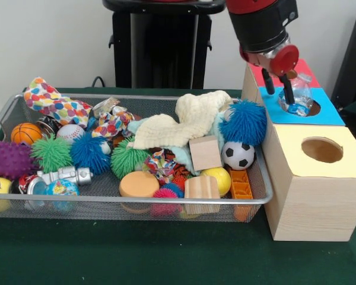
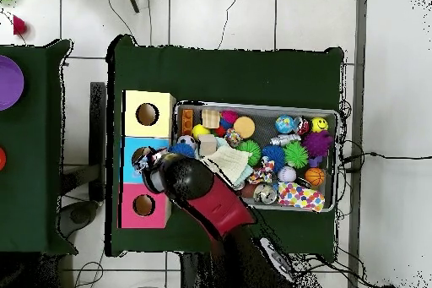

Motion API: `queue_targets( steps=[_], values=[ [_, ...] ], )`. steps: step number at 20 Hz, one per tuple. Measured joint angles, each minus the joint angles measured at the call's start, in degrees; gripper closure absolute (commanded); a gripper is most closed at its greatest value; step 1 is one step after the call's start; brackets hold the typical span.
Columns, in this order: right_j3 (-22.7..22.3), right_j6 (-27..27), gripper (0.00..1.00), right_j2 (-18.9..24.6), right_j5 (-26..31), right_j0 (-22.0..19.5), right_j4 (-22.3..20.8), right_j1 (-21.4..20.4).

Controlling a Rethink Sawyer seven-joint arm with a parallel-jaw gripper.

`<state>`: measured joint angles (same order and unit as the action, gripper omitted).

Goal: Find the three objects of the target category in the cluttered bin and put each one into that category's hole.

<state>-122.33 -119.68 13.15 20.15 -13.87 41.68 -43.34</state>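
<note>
Item let go: clear crinkled plastic piece, apparently a bottle, released by the end effector and resting in the blue box's hole. Status: this deposit released. Wire bin remains crowded; earlier deposits cannot be verified.

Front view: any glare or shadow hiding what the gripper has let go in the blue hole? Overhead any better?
Front view: light is even, with no hard shadows; the gripper has let go of a clear, shiny object in the blue box's hole, and its transparency and small highlights blur its outline. Overhead view: the arm covers the blue box's hole, so it shows less.
</note>
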Motion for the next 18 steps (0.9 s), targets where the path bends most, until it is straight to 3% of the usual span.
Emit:
queue_targets(
  steps=[7,18],
  values=[
    [-0.09,-0.28,0.0,-1.6,2.39,2.95,-0.02,-1.54],
    [-0.48,-0.28,0.0,-1.77,1.43,3.38,2.07,-2.12]
  ],
)
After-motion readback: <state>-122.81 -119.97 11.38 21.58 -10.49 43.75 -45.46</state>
